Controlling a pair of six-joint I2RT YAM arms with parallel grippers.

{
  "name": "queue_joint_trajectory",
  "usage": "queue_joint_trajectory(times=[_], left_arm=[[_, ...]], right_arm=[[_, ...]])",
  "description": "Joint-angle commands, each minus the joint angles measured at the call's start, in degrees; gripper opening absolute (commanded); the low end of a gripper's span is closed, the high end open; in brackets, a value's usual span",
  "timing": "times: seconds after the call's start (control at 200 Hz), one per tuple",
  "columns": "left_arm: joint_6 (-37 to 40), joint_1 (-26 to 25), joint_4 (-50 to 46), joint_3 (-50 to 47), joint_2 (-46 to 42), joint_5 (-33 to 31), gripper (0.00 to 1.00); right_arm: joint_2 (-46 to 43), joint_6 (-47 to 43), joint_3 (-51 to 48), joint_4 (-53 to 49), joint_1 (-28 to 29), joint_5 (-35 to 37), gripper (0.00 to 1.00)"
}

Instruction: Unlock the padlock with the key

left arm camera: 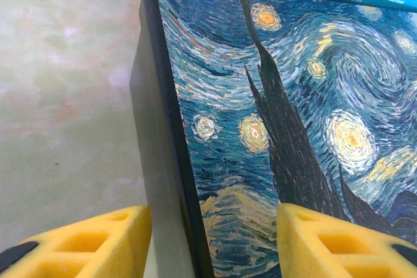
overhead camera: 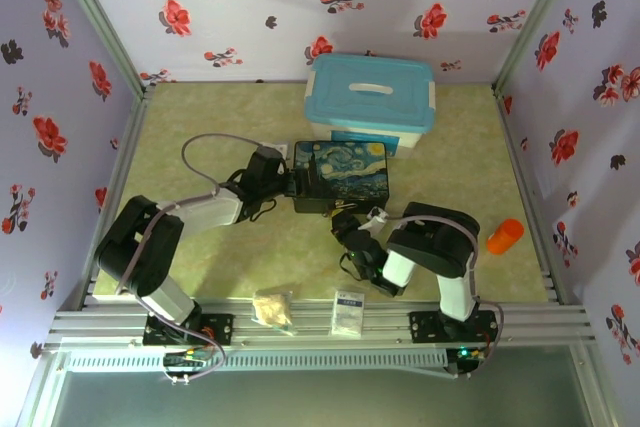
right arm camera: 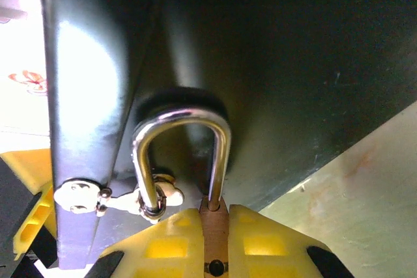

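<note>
The dark-blue painted box lies in the middle of the table. My left gripper is at its left end, open, with the yellow fingers straddling the box's edge and not visibly pressing it. My right gripper is at the box's front. In the right wrist view it is shut on the padlock's brass body. The silver shackle arches up from the fingers and passes through the ring of the box's clasp. The key is hidden.
A light-blue lidded bin stands behind the box. An orange cup lies at the right. A white packet and a beige crumpled lump rest on the near rail. Flowered walls enclose the table.
</note>
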Motion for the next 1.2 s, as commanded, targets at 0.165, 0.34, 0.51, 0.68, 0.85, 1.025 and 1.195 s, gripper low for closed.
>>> queue_joint_trajectory(times=[0.165, 0.34, 0.51, 0.68, 0.85, 1.025, 1.195], left_arm=[[-0.67, 0.47, -6.42, -5.47, 1.35, -4.57, 0.5], [-1.14, 0.56, -6.57, -5.39, 0.03, -4.36, 0.51], [-0.65, 0.85, -8.46, -3.58, -4.63, -3.03, 0.62], [0.54, 1.27, -10.29, -0.93, -7.76, -2.95, 0.69], [-0.39, 1.27, -10.88, -0.7, -9.34, -2.14, 0.72], [-0.41, 1.3, -13.02, -2.17, -14.38, -1.74, 0.74], [-1.04, 1.29, -13.5, -4.48, -18.78, -1.64, 0.75]], right_arm=[[-6.34, -2.76, -2.2, -3.05, -2.3, 5.23, 0.0], [-8.02, -4.91, -3.81, -1.68, -2.65, 5.23, 0.0], [-20.91, -8.78, -4.01, -25.4, -5.11, -3.72, 0.0], [-35.52, -13.73, -1.05, -53.15, -6.5, -8.88, 0.0], [-38.36, -16.85, -1.35, -58.77, -10.66, -22.46, 0.0], [-40.34, -21.91, 0.77, -66.61, -16.31, -38.37, 0.0], [-41.13, -25.75, 2.7, -72.47, -21.93, -50.53, 0.0]])
